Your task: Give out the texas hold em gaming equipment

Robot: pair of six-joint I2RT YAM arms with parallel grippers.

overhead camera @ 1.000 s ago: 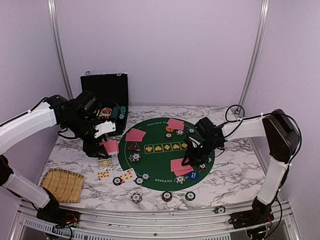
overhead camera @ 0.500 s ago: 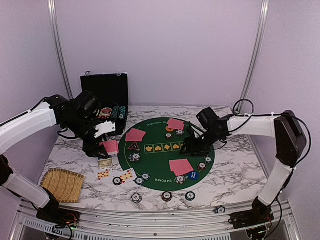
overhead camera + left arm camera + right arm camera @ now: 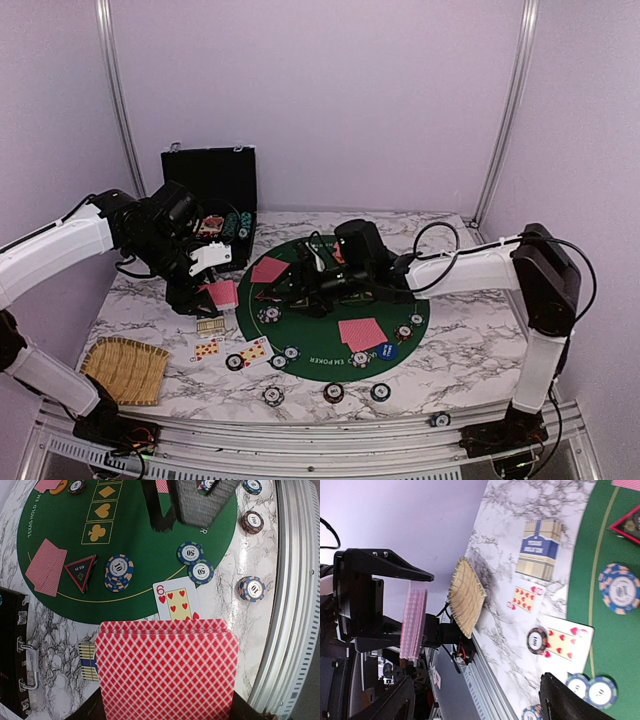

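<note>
The left gripper point(image 3: 203, 290) squeezes a stack of red cards point(image 3: 165, 672) at 9 o'clock, near the case point(image 3: 210, 180). The stack hides half of a six of hearts point(image 3: 176, 601). The right gripper point(image 3: 477, 698) hangs with its fingers wide apart over the felt point(image 3: 310, 335) and covers its middle.

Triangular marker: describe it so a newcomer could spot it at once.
Find the round green poker mat. Near its edge, between two red-backed cards and a stack of 10 chips, lies the triangular marker. It alone is a dark, red-edged triangle.
</note>
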